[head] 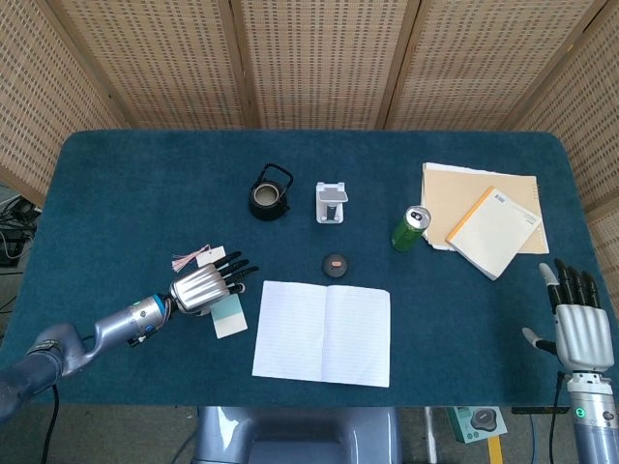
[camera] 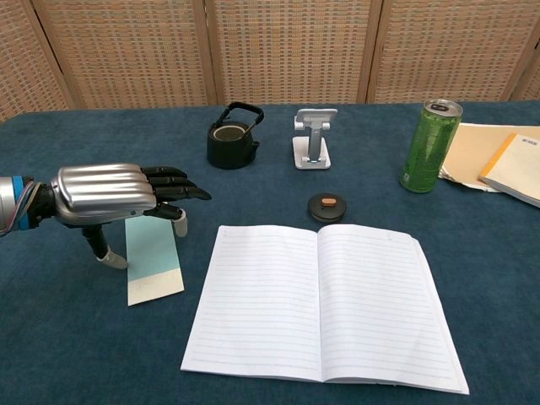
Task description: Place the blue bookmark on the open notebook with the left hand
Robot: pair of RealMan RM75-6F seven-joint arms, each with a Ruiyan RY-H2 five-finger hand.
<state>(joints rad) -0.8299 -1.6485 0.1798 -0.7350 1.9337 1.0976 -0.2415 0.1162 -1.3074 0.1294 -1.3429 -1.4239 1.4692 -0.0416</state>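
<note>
Blue bookmark (camera: pixel 153 260), pale, flat on table (head: pixel 126 184) just left of open notebook (camera: pixel 321 304); not yet held. Left robot hand (camera: pixel 114 196) poised over its upper end, fingers apart, thumb tip low at card's left edge (contact uncertain). Advice: press lightly, slide an edge up off the cloth, then pinch before lifting. Right robot hand (head: pixel 578 327) idle, fingers spread, at table's near right corner

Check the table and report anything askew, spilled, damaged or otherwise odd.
Nothing stands out. The green drink can stands upright, the open lined notebook lies flat, and the pale blue bookmark lies flat beside it under the left hand. No spill or damage shows.
</note>
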